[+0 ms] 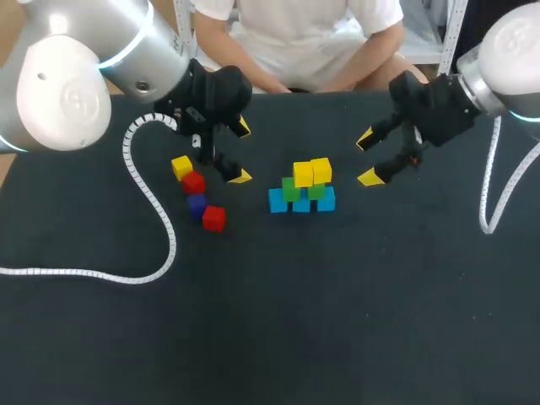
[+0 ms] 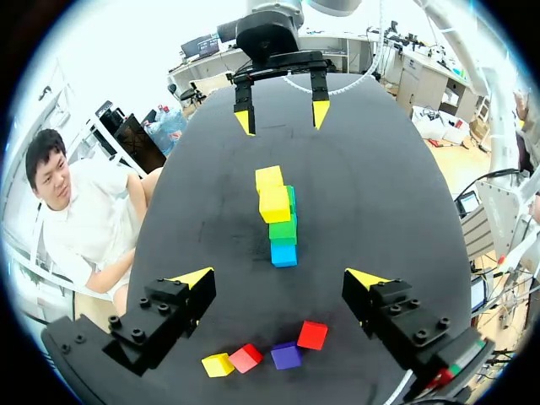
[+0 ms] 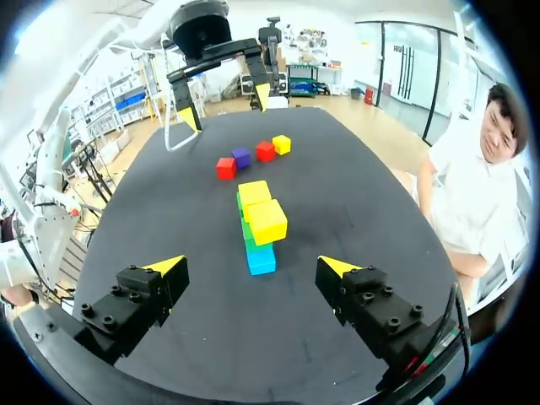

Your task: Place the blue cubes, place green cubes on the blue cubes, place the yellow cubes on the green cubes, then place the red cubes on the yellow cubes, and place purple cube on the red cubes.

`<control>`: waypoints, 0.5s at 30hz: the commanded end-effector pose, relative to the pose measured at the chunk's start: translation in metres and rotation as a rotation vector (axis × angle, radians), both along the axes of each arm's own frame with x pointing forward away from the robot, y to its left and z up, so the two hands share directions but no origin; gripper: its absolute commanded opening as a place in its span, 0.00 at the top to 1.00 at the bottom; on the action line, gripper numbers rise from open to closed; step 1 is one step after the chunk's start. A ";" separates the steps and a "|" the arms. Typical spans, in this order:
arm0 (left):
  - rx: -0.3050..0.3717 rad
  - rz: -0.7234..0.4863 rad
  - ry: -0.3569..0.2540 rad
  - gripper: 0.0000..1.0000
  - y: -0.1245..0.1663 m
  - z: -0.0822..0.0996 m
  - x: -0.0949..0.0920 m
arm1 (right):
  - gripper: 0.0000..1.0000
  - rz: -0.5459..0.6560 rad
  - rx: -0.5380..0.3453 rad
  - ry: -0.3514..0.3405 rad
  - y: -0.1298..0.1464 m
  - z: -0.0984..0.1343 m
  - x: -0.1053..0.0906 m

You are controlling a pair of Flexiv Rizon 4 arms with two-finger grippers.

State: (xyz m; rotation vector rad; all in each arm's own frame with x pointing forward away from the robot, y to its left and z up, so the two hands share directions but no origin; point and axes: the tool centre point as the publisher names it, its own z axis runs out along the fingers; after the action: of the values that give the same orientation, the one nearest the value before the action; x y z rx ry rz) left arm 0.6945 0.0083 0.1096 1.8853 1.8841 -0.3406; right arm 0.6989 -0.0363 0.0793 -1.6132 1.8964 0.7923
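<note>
Dark bench (image 1: 337, 321): right hand (image 1: 367, 159) and left hand (image 1: 241, 152) flank the stack (image 1: 302, 190), spread empty, the left nearest loose cubes (image 1: 193, 182) at nine o'clock, presumably for fetching.

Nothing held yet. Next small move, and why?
Probably: move the left pincer over the outer red cube and line up a grasp. The stack already tops out in two yellow cubes, so red looks next. The loose cubes lie beside the left pincer, which is open and empty, and this red one stands freer than the other red cube, crowded by its neighbours.
</note>
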 end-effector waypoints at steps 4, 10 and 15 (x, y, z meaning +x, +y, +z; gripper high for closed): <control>0.004 -0.001 0.003 0.00 -0.001 0.000 0.002 | 0.00 -0.005 0.019 -0.008 -0.005 0.003 -0.004; 0.004 -0.001 0.003 0.00 -0.001 0.000 0.002 | 0.00 -0.006 0.006 -0.020 -0.007 0.007 -0.007; 0.004 -0.001 0.003 0.00 -0.001 0.000 0.002 | 0.00 -0.001 -0.002 -0.026 -0.008 0.010 -0.010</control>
State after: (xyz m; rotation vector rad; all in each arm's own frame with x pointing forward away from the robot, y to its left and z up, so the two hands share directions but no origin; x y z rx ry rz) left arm 0.6945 0.0083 0.1096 1.8853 1.8841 -0.3406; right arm 0.6943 -0.0427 0.0864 -1.6192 1.8795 0.7763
